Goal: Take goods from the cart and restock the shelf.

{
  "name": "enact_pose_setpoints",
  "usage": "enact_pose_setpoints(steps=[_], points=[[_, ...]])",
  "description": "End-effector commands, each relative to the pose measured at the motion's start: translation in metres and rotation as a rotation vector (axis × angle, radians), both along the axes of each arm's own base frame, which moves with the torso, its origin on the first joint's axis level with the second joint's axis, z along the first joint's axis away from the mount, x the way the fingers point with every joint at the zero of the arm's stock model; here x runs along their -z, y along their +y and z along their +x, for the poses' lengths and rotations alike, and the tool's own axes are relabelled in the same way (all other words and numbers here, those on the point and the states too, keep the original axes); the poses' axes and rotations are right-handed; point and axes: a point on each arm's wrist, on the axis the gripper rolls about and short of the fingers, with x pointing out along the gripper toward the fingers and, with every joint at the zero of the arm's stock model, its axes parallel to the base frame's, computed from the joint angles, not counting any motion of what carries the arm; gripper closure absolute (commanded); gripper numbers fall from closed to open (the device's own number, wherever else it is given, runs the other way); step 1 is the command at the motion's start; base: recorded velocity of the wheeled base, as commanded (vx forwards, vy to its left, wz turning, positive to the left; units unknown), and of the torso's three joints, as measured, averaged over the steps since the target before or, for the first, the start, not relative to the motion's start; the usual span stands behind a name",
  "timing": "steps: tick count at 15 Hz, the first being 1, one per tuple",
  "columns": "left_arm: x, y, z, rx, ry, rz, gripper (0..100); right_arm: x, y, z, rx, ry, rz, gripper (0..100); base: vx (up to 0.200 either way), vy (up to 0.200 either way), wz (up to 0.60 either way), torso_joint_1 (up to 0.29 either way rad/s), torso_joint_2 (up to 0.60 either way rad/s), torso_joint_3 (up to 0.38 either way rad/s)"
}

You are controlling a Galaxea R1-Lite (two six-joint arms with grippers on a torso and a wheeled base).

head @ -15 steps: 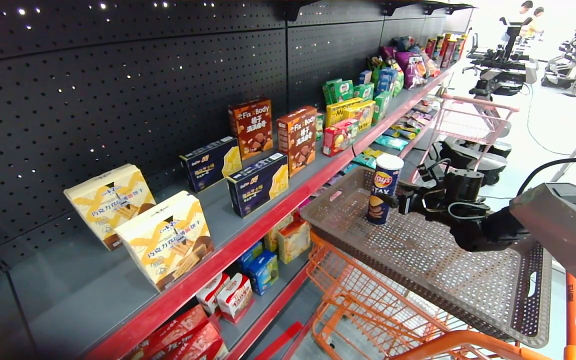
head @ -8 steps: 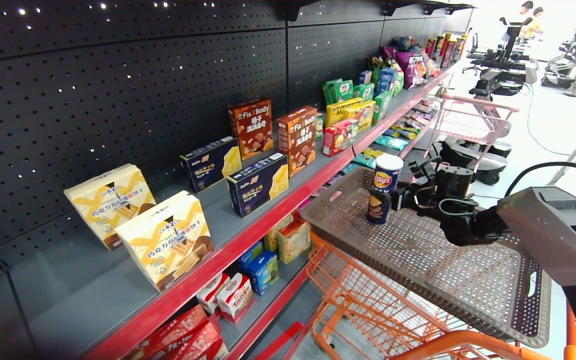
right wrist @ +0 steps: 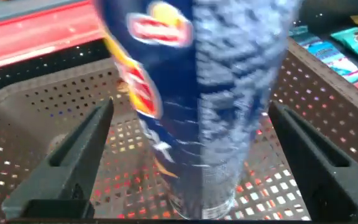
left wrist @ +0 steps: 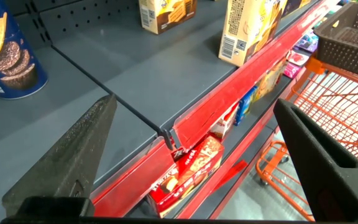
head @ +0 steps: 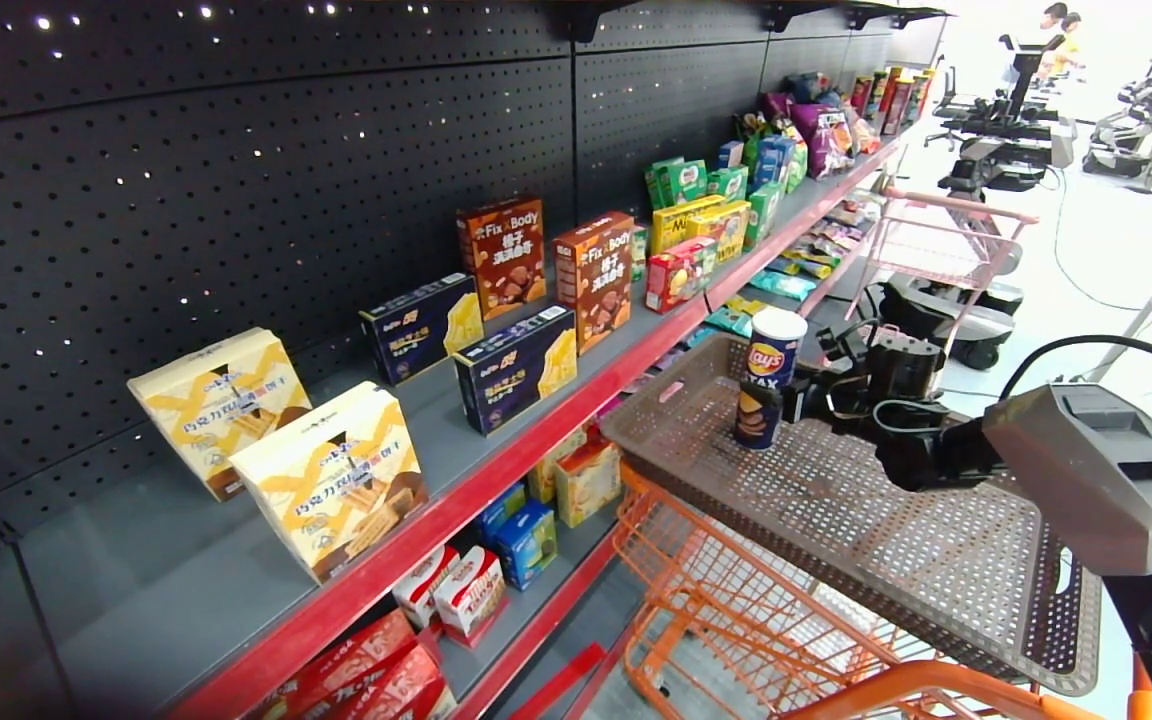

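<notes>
Chips can (head: 769, 378) upright in far corner of brown perforated tray (head: 936, 560), centre-right of head frame. Tray sits on top of orange cart (head: 706, 600). Right gripper (head: 794, 398) at can mid-height, fingers (right wrist: 73, 155) spread apart, one each side of can; contact with can not clear. Left gripper (left wrist: 194, 106) spread wide, nothing between, above grey shelf (left wrist: 123, 74) and its red front edge. Second blue can (left wrist: 8, 56) stands on this shelf. Snack boxes (head: 336, 480) in rows on shelf, left half of head frame.
</notes>
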Motion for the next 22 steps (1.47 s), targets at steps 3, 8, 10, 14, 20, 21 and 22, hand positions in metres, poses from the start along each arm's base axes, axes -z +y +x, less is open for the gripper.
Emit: enact_pose_setpoints(steps=[3,8,10,14,20,21,22], points=[[0.000,0.000,0.000,-0.002,0.001,-0.001,0,0.003,0.001,0.002,-0.019,0.007,0.000,100,0.000,0.000,0.00,0.000,0.00,0.000],[0.000,0.000,0.000,-0.001,0.001,-0.001,0,-0.012,0.001,-0.006,-0.038,0.004,0.001,100,0.000,0.000,0.00,0.000,0.00,0.000],[0.000,0.000,0.000,-0.002,0.001,-0.001,0,-0.027,-0.001,-0.013,-0.037,-0.016,-0.008,100,0.000,0.000,0.00,0.000,0.00,0.000],[0.000,0.000,0.000,-0.001,0.001,-0.001,0,-0.061,-0.002,-0.052,-0.024,-0.002,-0.039,100,0.000,0.000,0.00,0.000,0.00,0.000],[0.000,0.000,0.000,-0.001,0.001,-0.001,0,-0.142,-0.002,-0.162,0.074,-0.051,-0.038,100,0.000,0.000,0.00,0.000,0.00,0.000],[0.000,0.000,0.000,-0.001,0.001,-0.001,0,-0.149,-0.004,-0.176,0.075,-0.061,-0.035,100,0.000,0.000,0.00,0.000,0.00,0.000],[0.000,0.000,0.000,-0.001,0.001,-0.001,0,-0.165,-0.008,-0.211,0.116,-0.085,-0.025,100,0.000,0.000,0.00,0.000,0.00,0.000]])
